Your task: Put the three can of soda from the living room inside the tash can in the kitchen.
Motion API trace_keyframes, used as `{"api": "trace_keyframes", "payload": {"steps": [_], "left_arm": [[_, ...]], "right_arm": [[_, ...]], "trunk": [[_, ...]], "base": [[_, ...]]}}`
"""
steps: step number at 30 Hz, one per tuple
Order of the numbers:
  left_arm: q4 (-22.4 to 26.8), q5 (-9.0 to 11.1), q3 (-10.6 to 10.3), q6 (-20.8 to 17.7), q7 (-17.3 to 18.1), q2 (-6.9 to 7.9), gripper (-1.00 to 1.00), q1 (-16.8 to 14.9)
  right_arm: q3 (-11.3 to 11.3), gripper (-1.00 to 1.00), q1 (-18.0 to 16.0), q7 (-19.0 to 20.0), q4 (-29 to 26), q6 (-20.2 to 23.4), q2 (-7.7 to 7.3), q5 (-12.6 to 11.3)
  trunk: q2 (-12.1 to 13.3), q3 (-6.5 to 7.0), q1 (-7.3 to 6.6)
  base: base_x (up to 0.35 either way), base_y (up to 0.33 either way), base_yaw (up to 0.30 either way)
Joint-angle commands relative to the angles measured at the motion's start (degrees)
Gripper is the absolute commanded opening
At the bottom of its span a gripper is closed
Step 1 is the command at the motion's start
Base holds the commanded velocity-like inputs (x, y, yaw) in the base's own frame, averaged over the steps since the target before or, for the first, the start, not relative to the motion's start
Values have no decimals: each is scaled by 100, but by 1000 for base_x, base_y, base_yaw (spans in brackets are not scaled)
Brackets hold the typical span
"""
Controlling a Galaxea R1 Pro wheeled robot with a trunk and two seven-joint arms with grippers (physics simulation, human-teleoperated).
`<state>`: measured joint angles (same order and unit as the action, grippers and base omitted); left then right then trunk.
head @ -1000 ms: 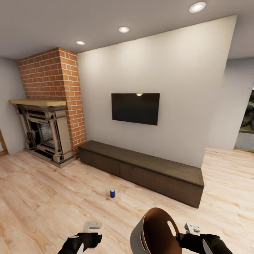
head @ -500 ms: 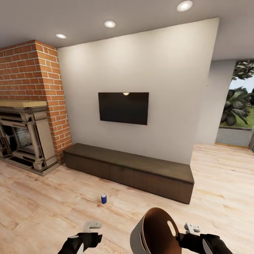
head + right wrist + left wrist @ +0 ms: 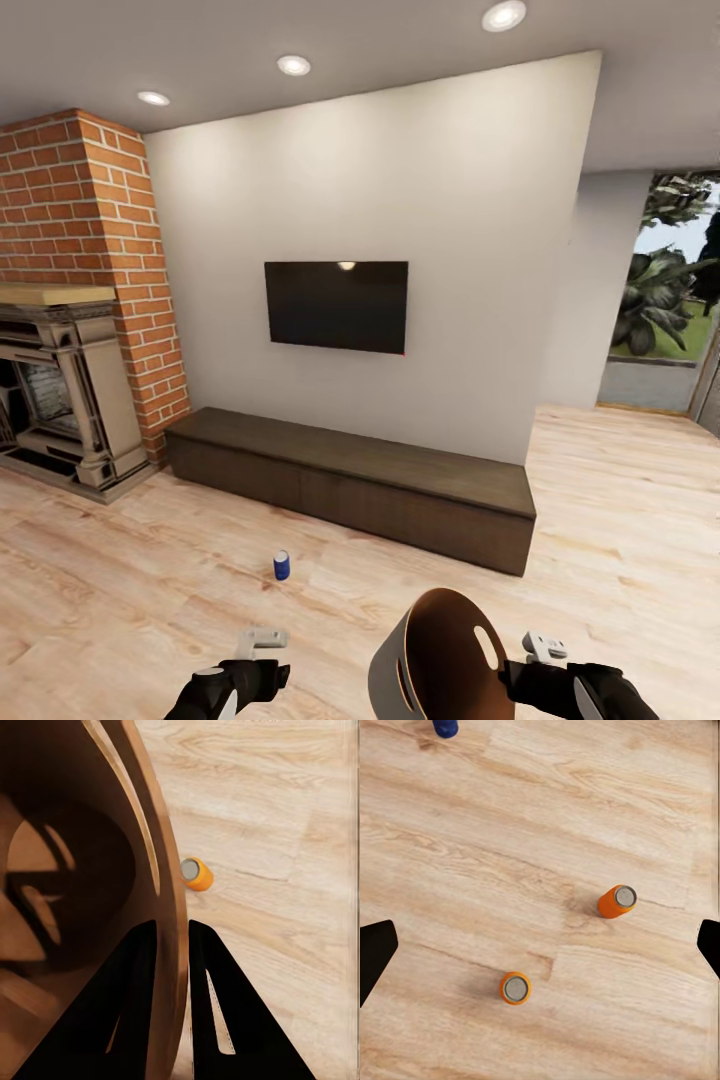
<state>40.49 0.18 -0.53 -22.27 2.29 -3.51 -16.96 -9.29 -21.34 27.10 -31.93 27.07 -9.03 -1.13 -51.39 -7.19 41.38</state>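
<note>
The living room has a dark blue can of soda (image 3: 282, 565) standing on the wood floor in front of the long low cabinet (image 3: 350, 480). In the left wrist view two orange cans (image 3: 617, 901) (image 3: 515, 988) stand upright on the floor below my left gripper (image 3: 540, 945), with the blue can (image 3: 445, 727) further off. The left gripper's fingers are spread wide with nothing between them. My right gripper (image 3: 172, 937) is shut on the wall of the trash can (image 3: 440, 660), holding it tilted with its tan-brown inside showing. An orange can (image 3: 196, 874) stands beyond the bin's rim.
A black TV (image 3: 336, 304) hangs on the white wall above the cabinet. A brick column (image 3: 100, 250) and a fireplace (image 3: 60, 390) stand at the left. At the right the floor runs on to a glass door (image 3: 665, 290) with plants outside.
The whole head view has shifted left, so the camera has turned right and brought more of the door into sight. Both arms and the bin keep their places in the picture.
</note>
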Motion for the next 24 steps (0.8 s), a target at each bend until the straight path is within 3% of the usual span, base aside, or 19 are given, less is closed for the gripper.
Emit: {"api": "trace_keyframes", "payload": {"steps": [1,14,24], "left_arm": [[1,0,0,1,0,0,100,0],[-6,0,0,3,0,0,100,0],[-6,0,0,3,0,0,100,0]], "right_arm": [[-12,-100,-3,28,-7,26,1,-107],[-11,-100,-2,23,-7,20,6,-97],[-11,-100,-2,23,-7,20,6,-90]], "trunk": [[-1,1,0],[-1,1,0],[-1,1,0]], "base": [[2,-269,-3],[73,-135,-1],[88,76,0]]}}
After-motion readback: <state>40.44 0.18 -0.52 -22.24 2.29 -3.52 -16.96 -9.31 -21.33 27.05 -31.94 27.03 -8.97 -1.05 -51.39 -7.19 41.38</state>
